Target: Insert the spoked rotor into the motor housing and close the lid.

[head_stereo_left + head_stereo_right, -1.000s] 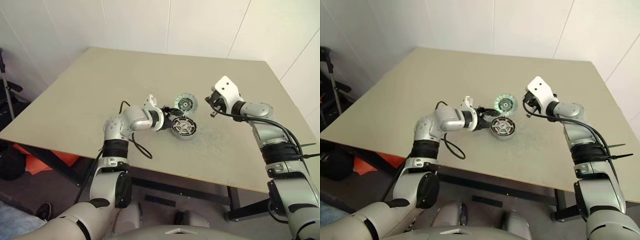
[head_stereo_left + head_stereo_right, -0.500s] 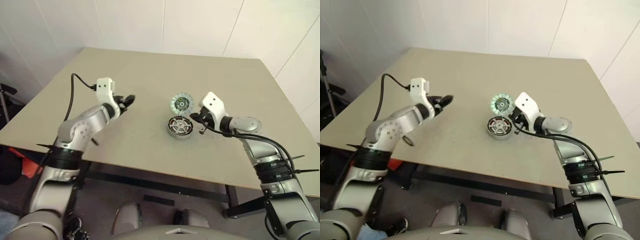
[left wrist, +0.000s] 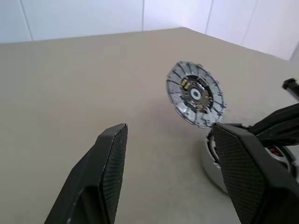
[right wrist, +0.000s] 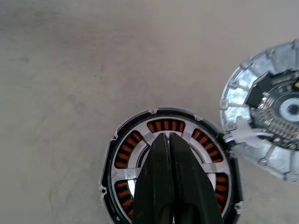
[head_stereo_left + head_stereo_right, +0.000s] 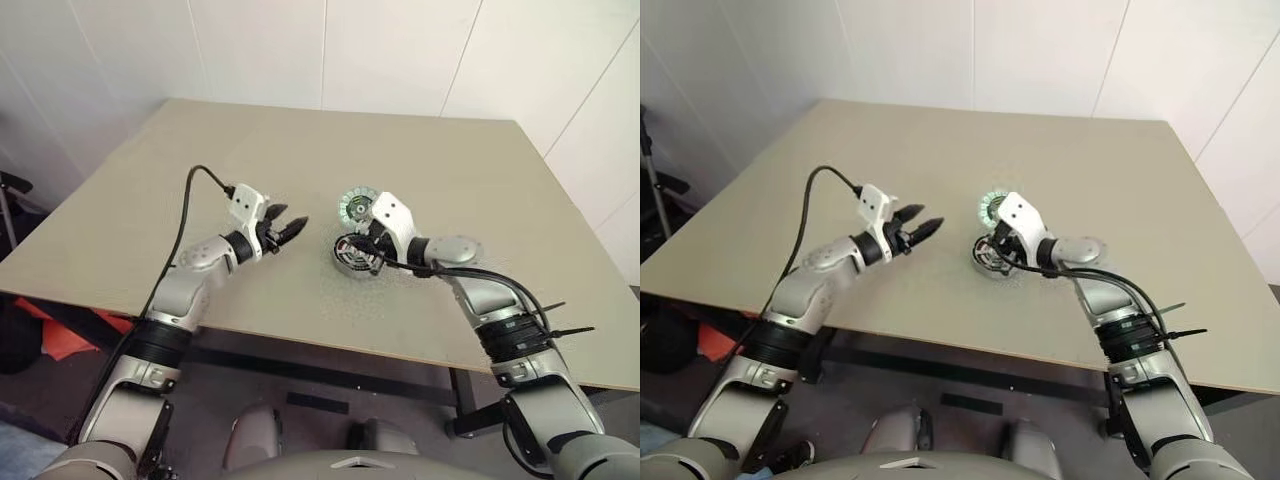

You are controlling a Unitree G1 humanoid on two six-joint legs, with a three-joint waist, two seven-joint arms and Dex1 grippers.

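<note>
Already the spoked rotor (image 4: 170,154) looks seated in the motor housing (image 4: 112,158), copper windings showing between its spokes; I judge insertion done and only the lid (image 3: 195,93) left. It stands tilted up off the desk (image 5: 150,200), just beside the housing on its far side. My right end effector (image 4: 169,158) hovers closed, empty, over the rotor's hub. My left end effector (image 5: 290,228) hangs open and empty, well apart. Everything sits mid-desk, far from edges, with bare surface all around.

head stereo looking down, 2 wrist views close, sharing lid (image 3: 196,94)
</note>
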